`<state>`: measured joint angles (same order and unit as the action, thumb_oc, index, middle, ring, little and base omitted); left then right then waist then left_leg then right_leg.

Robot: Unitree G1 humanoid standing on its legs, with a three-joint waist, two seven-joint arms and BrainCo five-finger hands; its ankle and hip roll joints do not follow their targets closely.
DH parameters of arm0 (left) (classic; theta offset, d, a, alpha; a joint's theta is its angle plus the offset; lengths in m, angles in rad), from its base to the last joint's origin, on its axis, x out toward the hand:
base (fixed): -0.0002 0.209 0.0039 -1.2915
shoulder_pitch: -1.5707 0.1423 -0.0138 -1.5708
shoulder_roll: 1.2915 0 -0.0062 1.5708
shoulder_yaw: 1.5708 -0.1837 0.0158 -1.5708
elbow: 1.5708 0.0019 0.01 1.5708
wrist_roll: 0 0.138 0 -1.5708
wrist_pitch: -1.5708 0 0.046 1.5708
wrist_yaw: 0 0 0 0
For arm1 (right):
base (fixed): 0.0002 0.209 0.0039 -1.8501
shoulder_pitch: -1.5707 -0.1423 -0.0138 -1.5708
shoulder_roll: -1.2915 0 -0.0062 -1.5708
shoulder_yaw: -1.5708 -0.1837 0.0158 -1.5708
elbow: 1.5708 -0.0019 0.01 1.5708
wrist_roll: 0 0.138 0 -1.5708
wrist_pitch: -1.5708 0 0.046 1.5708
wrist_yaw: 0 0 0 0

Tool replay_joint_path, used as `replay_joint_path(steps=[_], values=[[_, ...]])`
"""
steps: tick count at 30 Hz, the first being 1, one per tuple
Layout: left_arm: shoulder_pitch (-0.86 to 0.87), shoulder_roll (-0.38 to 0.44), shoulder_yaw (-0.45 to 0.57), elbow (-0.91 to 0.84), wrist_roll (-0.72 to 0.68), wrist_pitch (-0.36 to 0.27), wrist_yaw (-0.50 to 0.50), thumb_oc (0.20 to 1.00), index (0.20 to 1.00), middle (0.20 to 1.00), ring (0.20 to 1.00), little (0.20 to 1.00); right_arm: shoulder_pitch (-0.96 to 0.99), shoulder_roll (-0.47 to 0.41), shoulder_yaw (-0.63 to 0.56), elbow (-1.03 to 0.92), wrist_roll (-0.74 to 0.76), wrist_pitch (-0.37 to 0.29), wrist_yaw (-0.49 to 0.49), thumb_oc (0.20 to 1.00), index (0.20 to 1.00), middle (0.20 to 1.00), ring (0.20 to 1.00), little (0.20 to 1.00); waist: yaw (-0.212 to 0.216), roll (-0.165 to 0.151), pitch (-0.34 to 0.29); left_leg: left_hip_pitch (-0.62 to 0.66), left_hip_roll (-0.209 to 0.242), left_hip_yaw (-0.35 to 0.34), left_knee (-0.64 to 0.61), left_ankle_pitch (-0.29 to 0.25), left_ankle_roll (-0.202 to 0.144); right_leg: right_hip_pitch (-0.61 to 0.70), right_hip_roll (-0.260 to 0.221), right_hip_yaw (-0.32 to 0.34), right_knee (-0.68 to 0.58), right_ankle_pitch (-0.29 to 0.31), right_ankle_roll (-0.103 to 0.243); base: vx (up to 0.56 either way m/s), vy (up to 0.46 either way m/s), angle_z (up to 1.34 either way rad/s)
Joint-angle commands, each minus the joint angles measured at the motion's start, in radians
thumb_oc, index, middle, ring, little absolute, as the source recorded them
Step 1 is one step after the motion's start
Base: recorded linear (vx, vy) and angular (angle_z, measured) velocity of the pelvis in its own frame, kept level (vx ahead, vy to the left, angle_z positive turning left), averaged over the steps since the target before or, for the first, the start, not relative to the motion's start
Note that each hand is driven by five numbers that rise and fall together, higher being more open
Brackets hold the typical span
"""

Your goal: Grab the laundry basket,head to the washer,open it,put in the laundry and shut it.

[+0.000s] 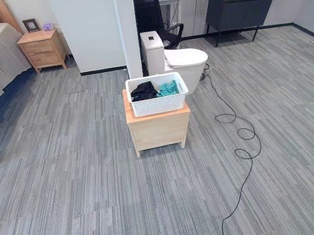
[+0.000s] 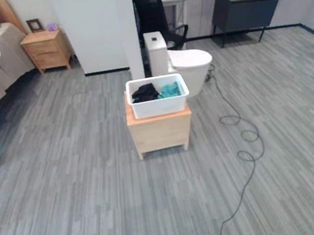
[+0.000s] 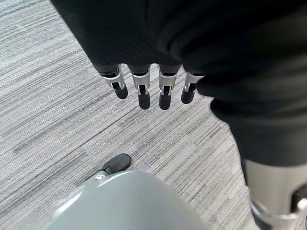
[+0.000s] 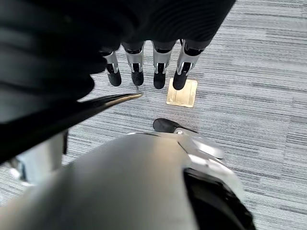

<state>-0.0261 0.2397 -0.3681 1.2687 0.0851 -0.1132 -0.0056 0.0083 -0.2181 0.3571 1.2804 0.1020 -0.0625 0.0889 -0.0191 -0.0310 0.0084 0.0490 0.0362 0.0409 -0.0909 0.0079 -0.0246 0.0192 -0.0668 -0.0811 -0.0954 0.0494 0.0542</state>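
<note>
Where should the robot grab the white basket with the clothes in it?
Probably by the two short ends of the white basket's rim, one robot hand per side, coming from the front. It sits upright on a wooden stand, its sides free.

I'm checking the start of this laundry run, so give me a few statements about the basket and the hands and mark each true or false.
1. The basket sits on a wooden stand. True.
2. The basket is empty. False: it holds black and teal clothes.
3. The left hand grips the basket. False: its fingers hang straight over the floor, holding nothing.
4. The right hand is open. True.
5. A toilet stands just behind the basket. True.
</note>
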Motion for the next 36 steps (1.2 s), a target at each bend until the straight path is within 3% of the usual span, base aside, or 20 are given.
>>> replay_joint_path(steps=[1, 14, 15, 16, 17, 18, 20, 22, 25, 27, 28, 29, 32, 36], values=[[-0.056, -0.045, -0.022, 0.046, 0.000, -0.029, 0.003, 1.000, 1.000, 1.000, 1.000, 1.000, -0.040, -0.019, 0.014, 0.030, 0.002, -0.018, -0.002, 1.000, 1.000, 1.000, 1.000, 1.000, -0.011, 0.022, 0.017, -0.020, -0.003, -0.056, 0.004, -0.008, -0.006, -0.001, -0.006, 0.045, 0.008, -0.021, 0.054, 0.00, 0.000, 0.00], [-0.056, -0.039, -0.013, 0.009, -0.058, -0.022, -0.010, 1.000, 1.000, 1.000, 1.000, 1.000, -0.047, -0.062, -0.038, 0.054, 0.011, -0.011, -0.027, 1.000, 1.000, 1.000, 1.000, 1.000, -0.032, 0.033, 0.047, -0.015, 0.001, -0.050, 0.004, -0.002, -0.004, 0.002, 0.002, 0.062, 0.008, -0.018, 0.045, 0.00, -0.003, 0.00], [-0.047, -0.031, 0.041, -0.052, -0.191, -0.030, 0.002, 1.000, 1.000, 1.000, 1.000, 1.000, -0.055, -0.071, -0.087, 0.009, 0.098, -0.025, -0.046, 1.000, 1.000, 1.000, 1.000, 1.000, -0.037, 0.033, 0.057, -0.012, 0.004, -0.047, 0.004, 0.000, -0.005, 0.003, 0.005, 0.063, 0.014, -0.021, 0.042, 0.00, 0.000, 0.00], [-0.047, -0.030, 0.041, -0.052, -0.192, -0.030, 0.002, 1.000, 1.000, 1.000, 1.000, 1.000, -0.054, -0.071, -0.087, 0.008, 0.098, -0.024, -0.046, 1.000, 1.000, 1.000, 1.000, 1.000, -0.037, 0.032, 0.058, -0.011, 0.004, -0.047, 0.004, 0.000, -0.005, 0.004, 0.005, 0.063, 0.014, -0.022, 0.042, 0.04, -0.020, -0.01], [-0.053, -0.036, 0.154, -0.032, -0.420, -0.038, 0.018, 1.000, 1.000, 1.000, 1.000, 1.000, -0.068, -0.050, -0.174, -0.032, 0.352, -0.053, -0.052, 1.000, 1.000, 1.000, 1.000, 1.000, -0.038, 0.032, 0.067, -0.003, 0.007, -0.048, 0.004, 0.000, -0.007, 0.009, 0.008, 0.063, 0.019, -0.027, 0.040, 0.03, -0.017, -0.06], [-0.062, -0.041, 0.185, -0.025, -0.487, -0.048, 0.024, 1.000, 1.000, 1.000, 1.000, 1.000, -0.089, -0.043, -0.232, -0.055, 0.510, -0.070, -0.062, 1.000, 1.000, 1.000, 1.000, 1.000, -0.039, 0.030, 0.071, -0.002, 0.009, -0.050, 0.004, 0.000, -0.009, 0.010, 0.009, 0.060, 0.020, -0.029, 0.039, 0.03, -0.026, -0.06], [-0.055, -0.048, 0.182, -0.037, -0.472, -0.068, 0.022, 1.000, 1.000, 1.000, 1.000, 1.000, -0.005, -0.048, -0.242, -0.019, 0.487, -0.077, -0.020, 1.000, 1.000, 1.000, 1.000, 1.000, -0.051, 0.030, 0.076, -0.008, 0.009, -0.046, 0.004, 0.003, -0.010, 0.000, 0.012, 0.065, 0.021, -0.028, 0.040, -0.01, -0.008, -0.05], [-0.075, -0.032, 0.214, -0.009, -0.536, -0.044, 0.015, 1.000, 1.000, 1.000, 1.000, 1.000, -0.059, -0.075, -0.246, -0.035, 0.484, -0.089, -0.053, 1.000, 1.000, 1.000, 1.000, 1.000, -0.048, 0.026, 0.073, -0.010, 0.011, -0.045, 0.004, 0.003, -0.013, -0.001, 0.012, 0.062, 0.019, -0.028, 0.039, 0.00, -0.003, -0.02], [-0.116, -0.035, 0.173, 0.035, -0.426, -0.064, 0.050, 1.000, 1.000, 1.000, 1.000, 1.000, -0.106, -0.053, -0.288, -0.117, 0.687, -0.103, -0.045, 1.000, 1.000, 1.000, 1.000, 1.000, -0.042, 0.020, 0.063, -0.007, 0.010, -0.044, 0.004, -0.004, -0.013, 0.004, 0.012, 0.065, 0.013, -0.032, 0.041, 0.06, -0.021, -0.06], [-0.117, -0.033, 0.201, 0.051, -0.458, -0.056, 0.047, 1.000, 1.000, 1.000, 1.000, 1.000, -0.108, -0.054, -0.267, -0.089, 0.601, -0.097, -0.053, 1.000, 1.000, 1.000, 1.000, 1.000, -0.040, 0.017, 0.058, -0.006, 0.009, -0.042, 0.004, -0.005, -0.013, 0.004, 0.012, 0.066, 0.012, -0.031, 0.041, 0.05, -0.017, -0.01], [-0.123, -0.024, 0.203, 0.075, -0.429, -0.048, 0.042, 1.000, 1.000, 1.000, 1.000, 1.000, -0.132, -0.075, -0.199, -0.031, 0.365, -0.062, -0.089, 1.000, 1.000, 1.000, 1.000, 1.000, -0.030, 0.012, 0.052, -0.004, 0.009, -0.043, 0.004, -0.007, -0.013, 0.009, 0.011, 0.063, 0.010, -0.032, 0.040, 0.06, -0.036, -0.01], [-0.123, -0.023, 0.192, 0.083, -0.392, -0.045, 0.039, 1.000, 1.000, 1.000, 1.000, 1.000, -0.138, -0.079, -0.150, -0.032, 0.276, -0.045, -0.087, 1.000, 1.000, 1.000, 1.000, 1.000, -0.023, 0.010, 0.048, -0.004, 0.009, -0.047, 0.004, -0.007, -0.012, 0.010, 0.010, 0.061, 0.008, -0.034, 0.039, 0.08, -0.051, -0.02], [-0.120, -0.037, 0.172, 0.090, -0.335, -0.042, 0.039, 1.000, 1.000, 1.000, 1.000, 1.000, -0.124, -0.078, -0.154, -0.028, 0.296, -0.031, -0.069, 1.000, 1.000, 1.000, 1.000, 1.000, -0.013, 0.008, 0.046, -0.006, 0.007, -0.058, 0.006, -0.011, -0.008, 0.015, 0.006, 0.052, 0.008, -0.038, 0.041, 0.05, -0.034, 0.01], [-0.116, -0.046, 0.164, 0.114, -0.281, -0.023, 0.030, 1.000, 1.000, 1.000, 1.000, 1.000, -0.103, -0.078, -0.148, 0.060, 0.205, -0.006, -0.051, 1.000, 1.000, 1.000, 1.000, 1.000, -0.009, 0.015, 0.034, -0.001, 0.010, -0.054, 0.004, -0.019, -0.007, 0.016, 0.007, 0.050, 0.008, -0.042, 0.044, 0.06, 0.004, 0.02]])
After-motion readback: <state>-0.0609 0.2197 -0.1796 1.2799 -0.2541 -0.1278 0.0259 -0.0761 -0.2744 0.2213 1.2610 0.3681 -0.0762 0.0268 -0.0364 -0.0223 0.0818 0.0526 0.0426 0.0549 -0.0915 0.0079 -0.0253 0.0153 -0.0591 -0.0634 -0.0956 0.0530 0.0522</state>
